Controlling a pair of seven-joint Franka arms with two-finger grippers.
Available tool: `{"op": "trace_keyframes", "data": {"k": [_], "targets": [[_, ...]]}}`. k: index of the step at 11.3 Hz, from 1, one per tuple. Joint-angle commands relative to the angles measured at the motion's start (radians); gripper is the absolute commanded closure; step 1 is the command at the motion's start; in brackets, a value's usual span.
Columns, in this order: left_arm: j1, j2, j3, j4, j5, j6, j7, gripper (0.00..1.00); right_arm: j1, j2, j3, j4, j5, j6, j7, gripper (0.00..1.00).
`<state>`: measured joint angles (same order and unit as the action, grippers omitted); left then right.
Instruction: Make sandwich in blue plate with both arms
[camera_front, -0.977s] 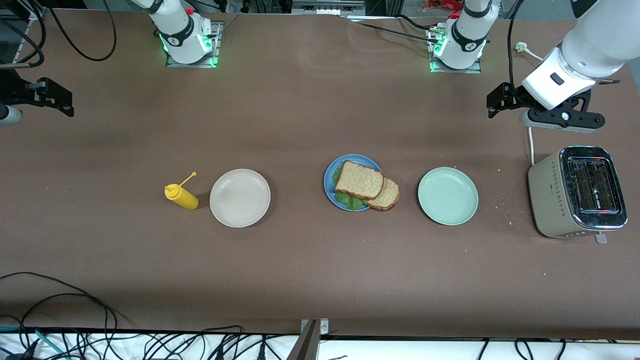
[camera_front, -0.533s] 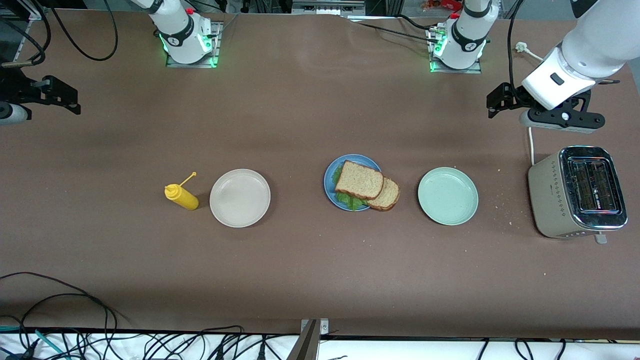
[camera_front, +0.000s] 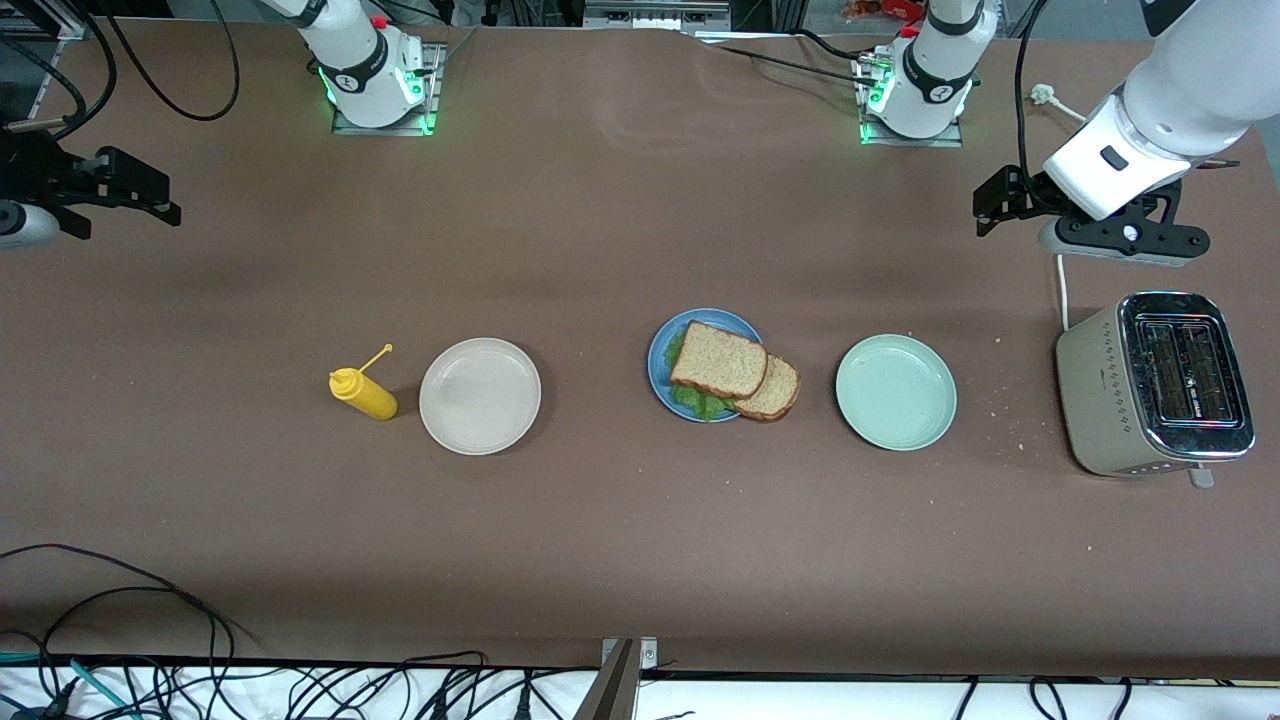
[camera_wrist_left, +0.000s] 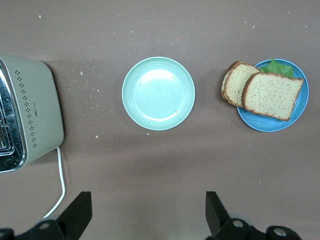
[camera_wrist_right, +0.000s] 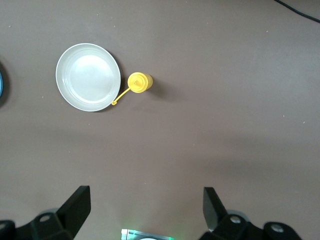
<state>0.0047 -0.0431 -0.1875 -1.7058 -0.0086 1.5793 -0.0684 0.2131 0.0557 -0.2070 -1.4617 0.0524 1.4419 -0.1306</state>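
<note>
A robotics lab, plainly: two white arm bases (camera_front: 375, 70) bolted to a brown-covered table (camera_front: 600, 540), loose black cables (camera_front: 120, 620) trailing along its edge (a toaster (camera_front: 1150, 385) and plates stand in as kitchen props)

I see matt brown table (camera_front: 600, 550); matt blue plate (camera_front: 662, 350); coarse-grained bread (camera_front: 718, 360); ruffled lettuce (camera_front: 700, 403); toaster (camera_front: 1150, 385) with glossy chrome top.

— What's on the blue plate (camera_front: 661, 352)?

— The sandwich (camera_front: 733, 370): one brown slice lying flat on ruffled green lettuce (camera_front: 700, 403), the second slice (camera_front: 778, 391) tucked under it, overhanging the rim toward my left arm's end of the desk.

— And the plate?

— Mid-desk, between the cream and pale green plates.
</note>
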Motion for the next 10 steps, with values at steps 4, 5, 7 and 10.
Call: {"op": "trace_keyframes", "data": {"k": [4,5,7,10], "targets": [[0.001,0.011,-0.006,0.025,0.024,-0.019,0.001,0.0,-0.001,-0.007,-0.026,0.012,-0.019,-0.026,0.023,0.0],[0.001,0.011,-0.006,0.026,0.024,-0.021,0.001,0.0,-0.001,-0.007,-0.026,0.014,-0.02,-0.035,0.023,0.0],[0.001,0.011,-0.007,0.026,0.024,-0.021,0.002,0.0,-0.001,-0.007,-0.026,0.014,-0.031,-0.035,0.025,0.0],[0.001,0.011,-0.007,0.026,0.024,-0.021,0.002,0.0,-0.001,-0.007,-0.028,0.014,-0.031,-0.035,0.025,0.0]]}}
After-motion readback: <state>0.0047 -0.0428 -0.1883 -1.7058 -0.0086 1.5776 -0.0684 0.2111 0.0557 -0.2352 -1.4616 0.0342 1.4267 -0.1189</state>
